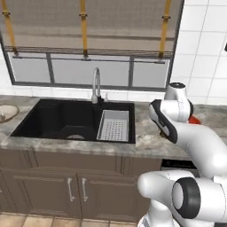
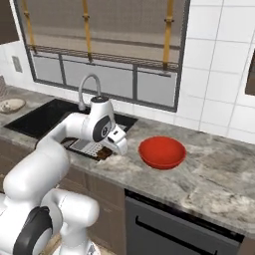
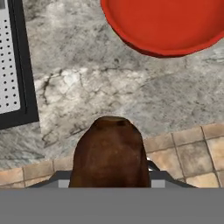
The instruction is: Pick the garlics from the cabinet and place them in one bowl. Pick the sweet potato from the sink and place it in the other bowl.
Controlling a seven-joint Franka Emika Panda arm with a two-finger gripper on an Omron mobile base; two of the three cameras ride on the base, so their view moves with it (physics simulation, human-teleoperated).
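While the hand (image 2: 105, 152) is clamped on the sweet potato (image 3: 109, 153), it hangs over the counter (image 2: 199, 174) edge between the sink (image 1: 66, 117) and the red bowl (image 2: 162, 152). In the hand view the brown lump sits between the fingers, with the bowl's rim up ahead and the sink's grey tray (image 3: 8, 61) off to one side. The step in hand looks like the carry to the bowl. To do it well, the hand should travel high enough that the potato clears the near rim, stop over the bowl's middle rather than its edge, come low, and only then let go, so the lump settles inside and cannot roll out or tip the bowl. The tan bowl (image 1: 6, 111) sits on the counter beyond the sink's far side.
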